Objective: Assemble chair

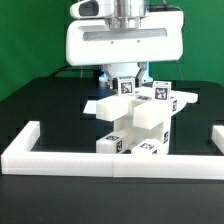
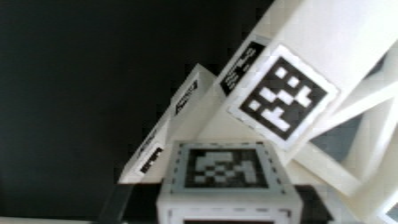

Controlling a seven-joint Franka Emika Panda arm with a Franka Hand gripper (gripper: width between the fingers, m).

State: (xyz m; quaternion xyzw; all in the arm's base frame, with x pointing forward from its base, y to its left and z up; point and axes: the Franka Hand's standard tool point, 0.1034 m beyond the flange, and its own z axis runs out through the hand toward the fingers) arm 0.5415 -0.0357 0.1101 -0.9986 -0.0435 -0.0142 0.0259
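Note:
The partly built chair (image 1: pixel 138 118) stands in the middle of the black table, a blocky white stack of slabs and posts with small black-and-white tags. My gripper (image 1: pixel 127 80) hangs over its upper rear part, shut on a tagged white post (image 1: pixel 127 87) at the top of the stack. In the wrist view the gripper (image 2: pixel 222 203) has that post's tagged square end (image 2: pixel 222 166) between its dark fingers (image 2: pixel 132 197). Just beyond the post lies a slanted white slab with a large tag (image 2: pixel 285 90). Whether the post is seated in the structure is hidden.
A long low white border wall (image 1: pixel 100 158) runs along the front of the table, with short side arms at the exterior view's left (image 1: pixel 28 132) and right (image 1: pixel 217 135). The arm's broad white body (image 1: pixel 122 42) hangs above the chair.

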